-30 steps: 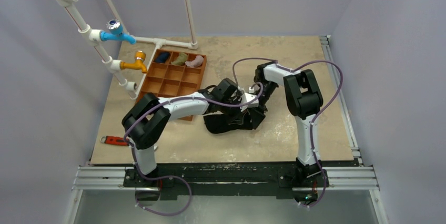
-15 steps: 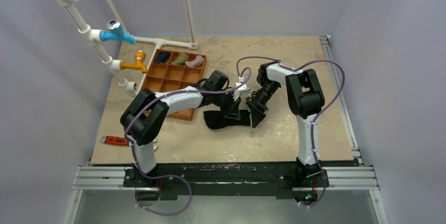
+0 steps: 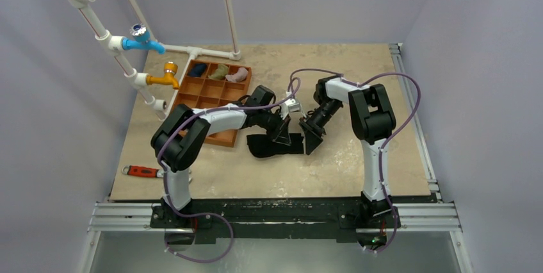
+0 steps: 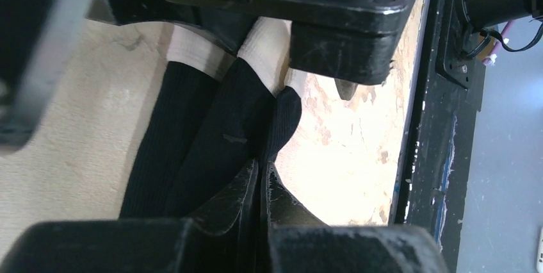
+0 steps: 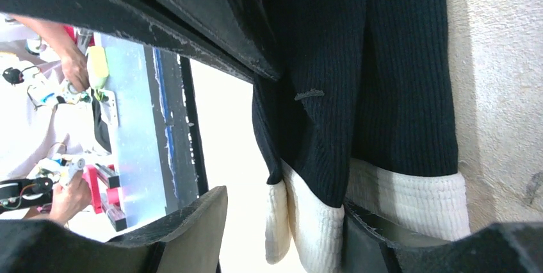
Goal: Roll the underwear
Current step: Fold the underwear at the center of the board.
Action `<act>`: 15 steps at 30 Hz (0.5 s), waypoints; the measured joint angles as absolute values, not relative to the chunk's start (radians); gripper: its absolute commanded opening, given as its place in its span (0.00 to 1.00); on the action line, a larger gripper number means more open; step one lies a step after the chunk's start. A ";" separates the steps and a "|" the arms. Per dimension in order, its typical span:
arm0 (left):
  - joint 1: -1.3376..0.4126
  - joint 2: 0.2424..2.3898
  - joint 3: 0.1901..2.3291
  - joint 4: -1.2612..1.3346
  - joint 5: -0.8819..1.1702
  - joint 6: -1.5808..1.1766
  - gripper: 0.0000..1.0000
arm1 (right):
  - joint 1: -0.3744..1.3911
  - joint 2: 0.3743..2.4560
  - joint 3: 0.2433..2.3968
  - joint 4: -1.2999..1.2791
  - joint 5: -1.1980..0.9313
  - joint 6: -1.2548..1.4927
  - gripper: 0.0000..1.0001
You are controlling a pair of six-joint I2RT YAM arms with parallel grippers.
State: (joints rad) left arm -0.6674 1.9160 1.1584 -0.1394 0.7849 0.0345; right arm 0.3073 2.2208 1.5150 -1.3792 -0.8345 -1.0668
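The underwear (image 3: 272, 148) is black ribbed fabric with a white waistband, lying partly folded at the table's middle. My left gripper (image 3: 282, 135) is at its upper right part. In the left wrist view the left gripper (image 4: 261, 170) is shut on a fold of the underwear (image 4: 218, 132). My right gripper (image 3: 310, 140) is at the garment's right end, close to the left one. In the right wrist view the right gripper (image 5: 285, 222) is open, with the white waistband between its fingers (image 5: 192, 222) and the black fabric (image 5: 358, 81) beyond.
An orange-brown compartment tray (image 3: 194, 102) stands left of the garment, with dark blue (image 3: 198, 69), olive-green (image 3: 221, 71) and pink (image 3: 237, 75) bundles in its back row. A red wrench (image 3: 139, 171) lies front left. White pipes with taps (image 3: 146, 42) rise at the left.
Both grippers are still close together and the left one has pulled back slightly. The underwear lies much as it did a second ago.
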 measured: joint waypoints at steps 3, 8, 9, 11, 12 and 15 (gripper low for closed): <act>-0.655 1.916 1.158 -0.120 0.790 0.003 0.00 | 0.306 2.221 1.514 -1.380 -0.842 -1.067 0.56; -0.641 1.918 1.158 -0.097 0.798 -0.053 0.00 | 0.306 2.221 1.514 -1.375 -0.855 -1.067 0.56; -0.638 1.920 1.158 -0.091 0.799 -0.065 0.00 | 0.306 2.221 1.514 -1.374 -0.856 -1.067 0.56; -0.631 1.930 1.158 -0.084 0.805 -0.086 0.00 | 0.306 2.221 1.514 -1.372 -0.856 -1.064 0.56; -0.628 1.937 1.158 -0.076 0.812 -0.089 0.00 | 0.306 2.221 1.514 -1.369 -0.857 -1.055 0.56; -0.625 1.950 1.159 -0.053 0.828 -0.102 0.00 | 0.304 2.223 1.514 -1.364 -0.860 -1.032 0.55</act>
